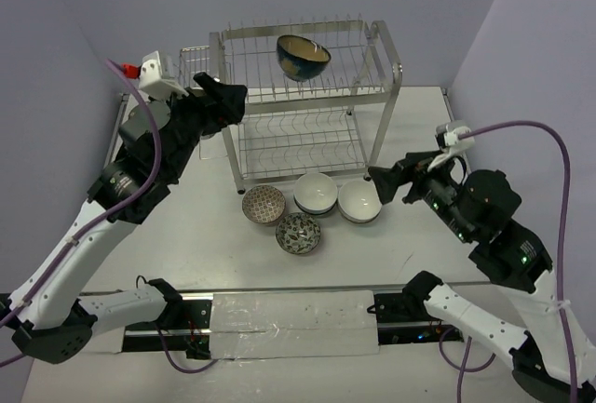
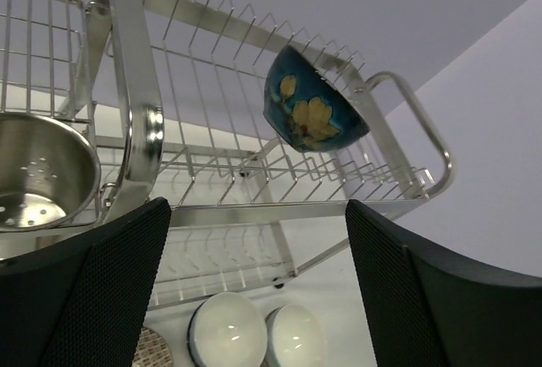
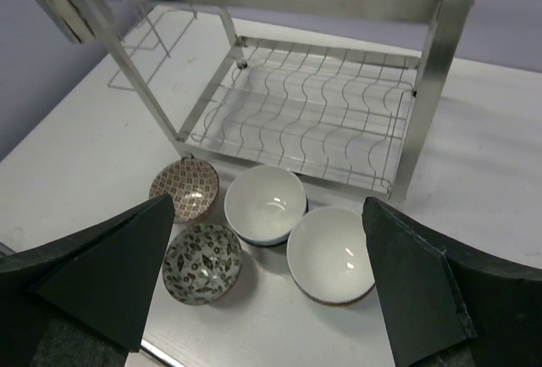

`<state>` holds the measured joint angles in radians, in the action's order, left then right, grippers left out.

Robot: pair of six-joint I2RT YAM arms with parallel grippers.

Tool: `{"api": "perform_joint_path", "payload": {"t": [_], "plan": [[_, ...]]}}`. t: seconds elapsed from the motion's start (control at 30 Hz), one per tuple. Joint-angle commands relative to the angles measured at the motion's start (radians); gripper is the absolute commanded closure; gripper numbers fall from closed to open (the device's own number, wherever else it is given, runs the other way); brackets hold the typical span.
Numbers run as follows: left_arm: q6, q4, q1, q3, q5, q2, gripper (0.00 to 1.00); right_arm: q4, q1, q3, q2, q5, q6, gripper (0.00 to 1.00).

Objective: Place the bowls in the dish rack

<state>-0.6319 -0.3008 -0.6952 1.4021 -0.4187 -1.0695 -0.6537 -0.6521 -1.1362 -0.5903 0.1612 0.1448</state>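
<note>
Left hand (image 1: 222,96): spread apart, empty; teal bowl (image 1: 303,57) just ahead, tilted on dish rack (image 1: 391,82) upper tier. Right hand (image 1: 384,180): apart, empty; 4 bowls (image 1: 316,193) beside it on worktop (image 1: 200,245), unloaded.

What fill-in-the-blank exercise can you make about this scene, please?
1. The teal bowl sits on the ____ tier of the dish rack.
2. The bowls standing on the table in front of the rack number ____.
3. The left gripper and the right gripper are both empty and ____.

Missing words: upper; four; open.
</note>
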Motion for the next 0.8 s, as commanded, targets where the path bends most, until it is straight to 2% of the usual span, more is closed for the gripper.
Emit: {"api": "perform_joint_path", "payload": {"t": [0.0, 0.07, 0.23, 0.37, 0.47, 0.67, 0.77], "plan": [[0.089, -0.148, -0.001, 0.121, -0.041, -0.030, 0.09, 0.026, -0.011, -0.135, -0.095, 0.004, 0.010, 0.00], [0.089, -0.188, 0.000, 0.158, -0.058, -0.052, 0.07, 0.005, -0.009, -0.245, -0.149, 0.030, -0.007, 0.00], [0.074, -0.352, 0.045, 0.311, -0.077, -0.098, 0.05, -0.099, -0.011, -0.544, -0.409, 0.066, -0.094, 0.00], [0.090, -0.481, 0.105, 0.400, -0.026, -0.150, 0.05, -0.159, -0.009, -0.834, -0.595, 0.002, -0.189, 0.03], [0.100, -0.549, 0.141, 0.416, 0.030, -0.171, 0.05, -0.187, -0.011, -0.957, -0.729, -0.083, -0.244, 0.05], [0.129, -0.540, 0.187, 0.379, 0.087, -0.162, 0.05, -0.040, -0.015, -0.973, -0.845, -0.140, -0.297, 0.05], [0.178, -0.491, 0.189, 0.422, 0.106, -0.191, 0.05, 0.063, -0.015, -0.875, -0.814, -0.105, -0.268, 0.05]]}}
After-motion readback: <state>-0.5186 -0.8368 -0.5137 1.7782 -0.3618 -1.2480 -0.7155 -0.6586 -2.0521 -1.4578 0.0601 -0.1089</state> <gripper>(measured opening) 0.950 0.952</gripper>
